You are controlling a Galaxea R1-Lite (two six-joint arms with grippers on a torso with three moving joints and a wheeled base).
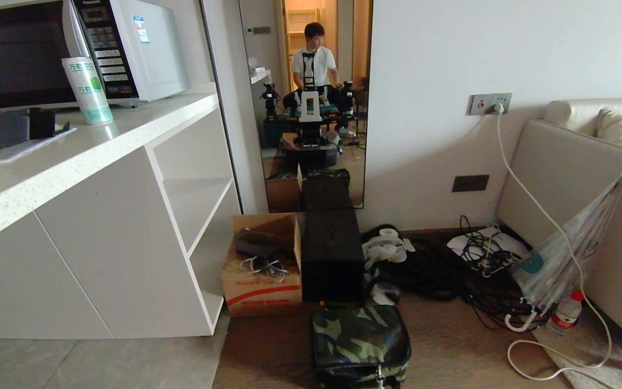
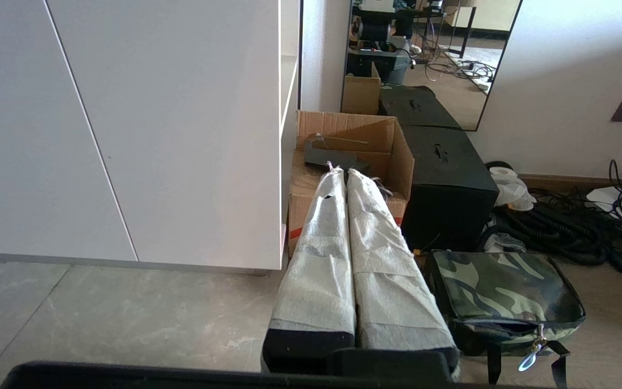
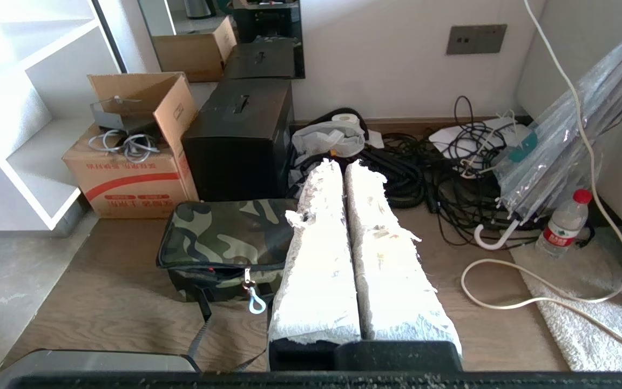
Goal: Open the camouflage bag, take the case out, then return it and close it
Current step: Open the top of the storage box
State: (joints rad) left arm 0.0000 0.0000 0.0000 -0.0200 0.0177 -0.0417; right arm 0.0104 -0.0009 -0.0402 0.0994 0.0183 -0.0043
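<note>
The soft green-and-black camouflage bag (image 1: 360,341) lies zipped shut at the bottom centre of the head view, on bare wood floor that is open to its left and right. Just behind it stands a tall plain black box (image 1: 332,254). Left of that, a brown cardboard box (image 1: 261,270) with open flaps holds grey cables and a dark flat item. Tangled black cables (image 1: 451,270) fill the floor at centre right. The bag's zip pull (image 3: 254,300) hangs at its front. The left gripper (image 2: 342,174) and right gripper (image 3: 340,165) have their padded fingers pressed together, both off the bag and empty.
</note>
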